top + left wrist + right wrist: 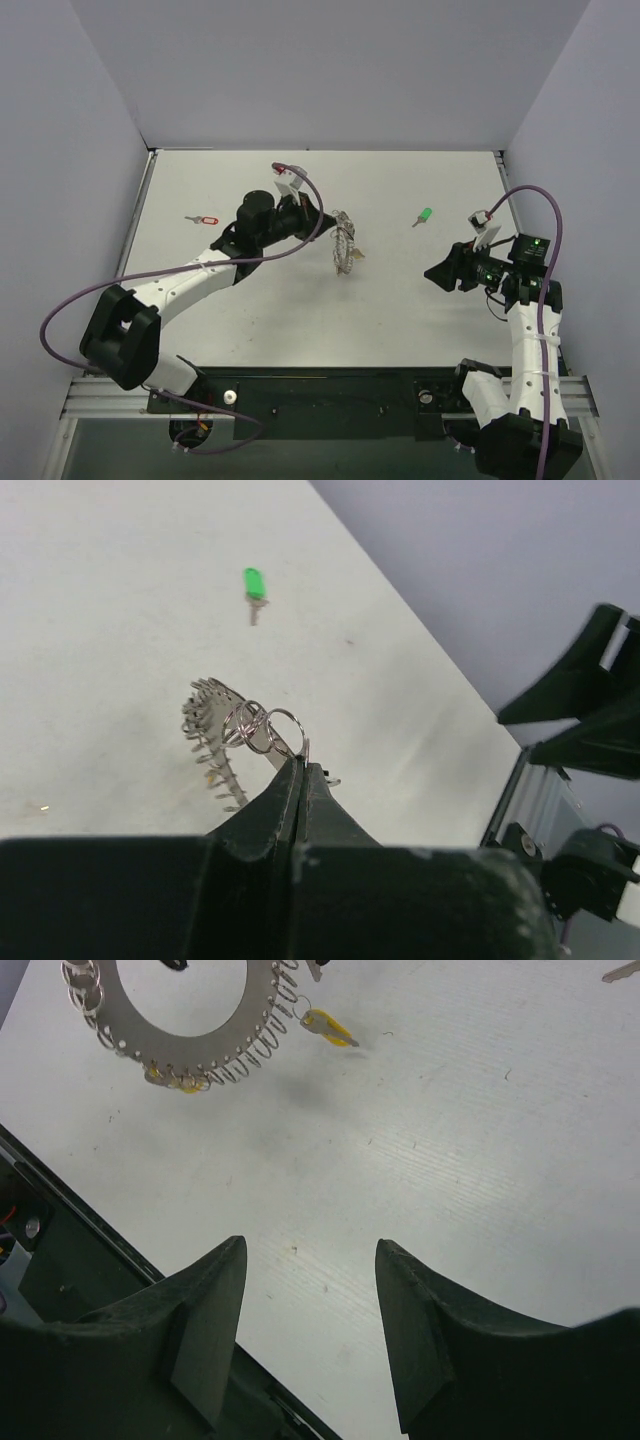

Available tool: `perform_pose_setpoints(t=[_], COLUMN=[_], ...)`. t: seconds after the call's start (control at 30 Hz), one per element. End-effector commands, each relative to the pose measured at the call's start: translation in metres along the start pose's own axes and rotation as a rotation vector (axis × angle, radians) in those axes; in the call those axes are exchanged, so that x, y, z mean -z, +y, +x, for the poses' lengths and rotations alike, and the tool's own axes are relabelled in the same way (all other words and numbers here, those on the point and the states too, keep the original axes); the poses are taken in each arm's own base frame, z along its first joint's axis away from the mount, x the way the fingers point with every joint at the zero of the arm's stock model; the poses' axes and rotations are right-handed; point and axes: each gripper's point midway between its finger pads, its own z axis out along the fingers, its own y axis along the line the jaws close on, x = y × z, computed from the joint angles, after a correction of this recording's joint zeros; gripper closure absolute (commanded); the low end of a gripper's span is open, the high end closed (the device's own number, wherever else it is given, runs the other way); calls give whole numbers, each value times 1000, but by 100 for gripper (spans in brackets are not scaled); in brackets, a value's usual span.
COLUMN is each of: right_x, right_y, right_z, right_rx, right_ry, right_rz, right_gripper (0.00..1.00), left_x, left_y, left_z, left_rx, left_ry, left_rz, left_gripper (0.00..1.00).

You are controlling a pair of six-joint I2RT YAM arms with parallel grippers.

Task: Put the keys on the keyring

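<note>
The keyring hangs near the middle of the desk, pinched by the left jaws, which are pressed tight on one of its small split rings. From above it is seen almost edge-on, a thin silvery sliver with its long axis running 12 to 6 o'clock, so its shape is hard to read there. The right wrist view shows its face instead, a flat ring plate fringed with little wire loops, its upper part cut off by the frame's top edge. Whether its lowest edge touches the desk cannot be told. A yellow key dangles from a loop at the plate's 4 o'clock.

In the top view a green key lies loose at 2 o'clock from the keyring, head toward 1 o'clock, blade toward 7. A red key lies at 9 o'clock, beyond the left arm, head at 3 o'clock, blade at 9; its blade is too small to make out clearly.

The right jaws sit at 4 o'clock from the keyring, moderately parted, holding nothing, only bare desk showing between them.
</note>
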Motion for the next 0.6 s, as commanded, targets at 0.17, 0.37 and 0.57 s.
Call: perform_pose_setpoints(t=[0.17, 0.37, 0.57], right_x=[2, 1, 1], right_y=[-4, -1, 2], right_z=[-2, -2, 0], right_rx=[54, 55, 64], right_ry=[-15, -2, 11], right_rz=[15, -2, -14], right_gripper=[50, 50, 50], left_x=[70, 147, 213], left_y=[114, 172, 199], left_z=[-50, -15, 5], left_rx=[169, 280, 323], left_ry=[-215, -258, -378], left_rz=[-298, -592, -840], left_gripper=[100, 100, 100])
